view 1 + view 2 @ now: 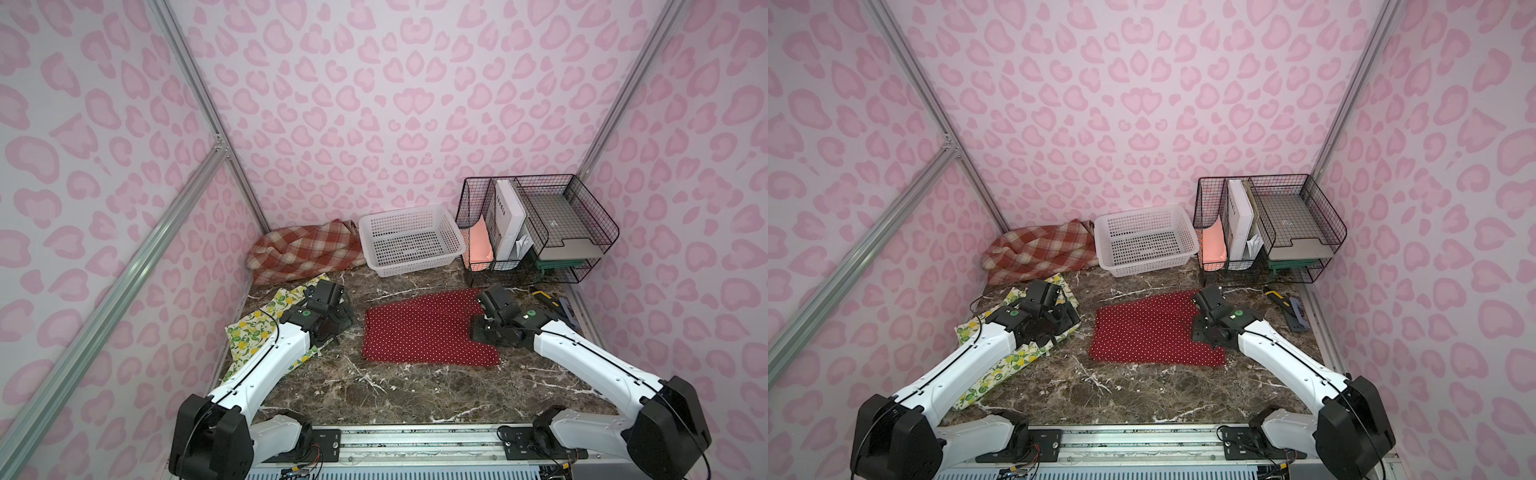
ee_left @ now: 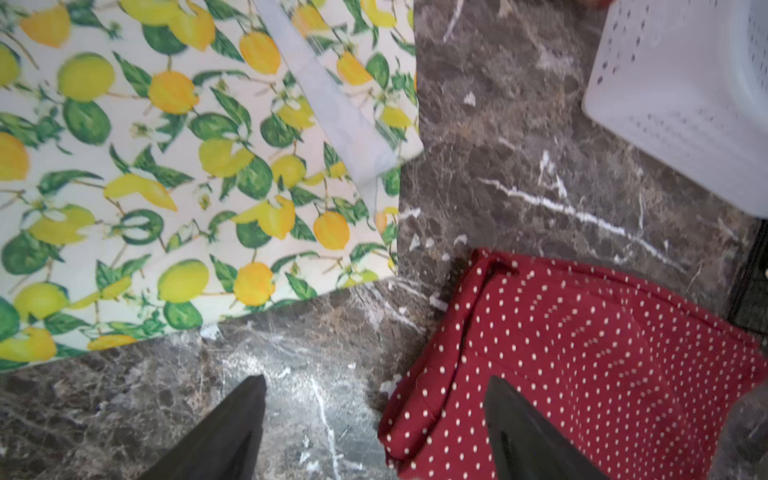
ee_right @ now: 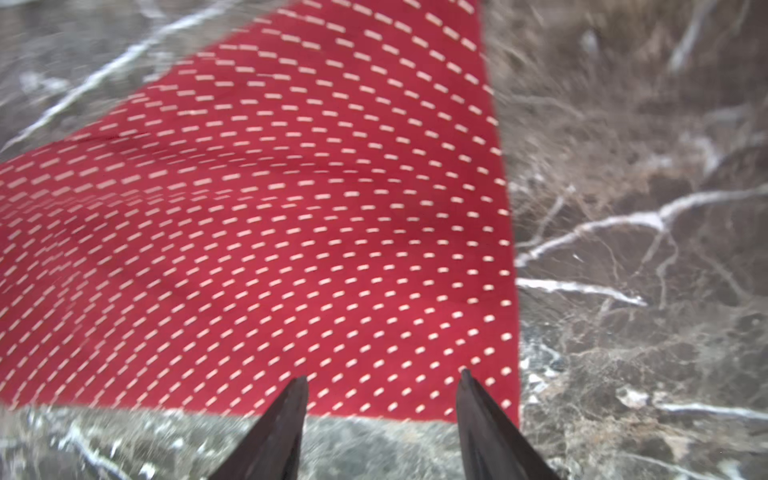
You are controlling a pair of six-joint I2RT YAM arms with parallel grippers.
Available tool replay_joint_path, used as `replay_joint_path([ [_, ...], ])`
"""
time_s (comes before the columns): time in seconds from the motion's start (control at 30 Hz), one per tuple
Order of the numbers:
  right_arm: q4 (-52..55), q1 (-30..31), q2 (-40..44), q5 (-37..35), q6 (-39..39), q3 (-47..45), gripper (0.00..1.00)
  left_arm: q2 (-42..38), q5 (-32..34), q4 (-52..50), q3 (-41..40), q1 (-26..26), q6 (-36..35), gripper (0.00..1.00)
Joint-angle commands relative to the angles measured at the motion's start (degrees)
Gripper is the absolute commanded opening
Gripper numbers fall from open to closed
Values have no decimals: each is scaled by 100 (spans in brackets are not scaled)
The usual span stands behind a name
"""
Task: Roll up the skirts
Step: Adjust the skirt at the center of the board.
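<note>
The red polka-dot skirt (image 1: 419, 328) lies flat in the middle of the marble table, also seen in the other top view (image 1: 1150, 328). The lemon-print skirt (image 1: 249, 330) is spread at the left, partly under my left arm. The plaid skirt (image 1: 303, 249) is bunched in the back left corner. My left gripper (image 2: 376, 386) hangs open over the red skirt's (image 2: 582, 365) left edge, one finger above the cloth, one above bare table. My right gripper (image 3: 382, 374) is open over a corner of the red skirt (image 3: 270, 228) on its right side, holding nothing.
A white perforated basket (image 1: 409, 241) stands at the back centre, with a black wire organizer (image 1: 540, 224) holding papers to its right. A yellow-black tool (image 1: 544, 297) and a blue object (image 1: 567, 311) lie by the right wall. Pink patterned walls close in three sides.
</note>
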State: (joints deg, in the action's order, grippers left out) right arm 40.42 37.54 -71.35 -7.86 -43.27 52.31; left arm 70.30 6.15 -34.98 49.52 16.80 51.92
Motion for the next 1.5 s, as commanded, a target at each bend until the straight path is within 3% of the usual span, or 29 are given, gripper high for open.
replay_joint_path([
  [0.0, -103, 472, -224, -216, 245, 394, 37, 250, -542, 308, 58, -547, -49, 85],
  [0.07, -1014, 718, -917, 346, 623, 770, 4, 545, -1194, 529, 58, -1051, 68, 83],
  [0.1, -1306, 862, -1362, 575, 856, 1157, 0, 681, -1404, 554, 73, -1245, 141, 82],
  [0.23, -1386, 1392, -3517, 938, 1516, 3352, 0, 920, -1797, 477, 192, -1657, 187, 81],
  [0.33, -1268, 1518, -4605, 961, 1576, 4212, 0, 697, -1697, 273, 146, -1781, 151, 81],
  [0.57, -1626, 1608, -5456, 1430, 1578, 3868, 0, 134, -1518, 109, -100, -1961, 66, 82],
  [0.73, -1785, 1802, -5460, 1998, 1748, 3149, 0, 154, -1502, 111, -148, -1962, 9, 82],
  [0.87, -2184, 2022, -4962, 2818, 1812, 1746, 0, 168, -1526, 205, -207, -1962, -8, 82],
  [1.0, -2208, 2166, -4283, 3128, 1959, 671, 0, 228, -1626, 302, -271, -1961, -5, 81],
  [1.13, -1800, 2152, -3524, 2869, 2117, 47, 0, 223, -1741, 343, -391, -1783, 26, 80],
  [1.27, -1339, 1767, -3108, 2384, 2336, 113, 0, 240, -1715, 399, -553, -1002, 97, 80],
  [1.4, -894, 1433, -2553, 2201, 2491, 571, 33, 303, -1593, 253, -539, -88, 119, 82],
  [1.47, -662, 1209, -2295, 2040, 2590, 798, 39, 173, -1494, 344, -702, 295, 218, 84],
])
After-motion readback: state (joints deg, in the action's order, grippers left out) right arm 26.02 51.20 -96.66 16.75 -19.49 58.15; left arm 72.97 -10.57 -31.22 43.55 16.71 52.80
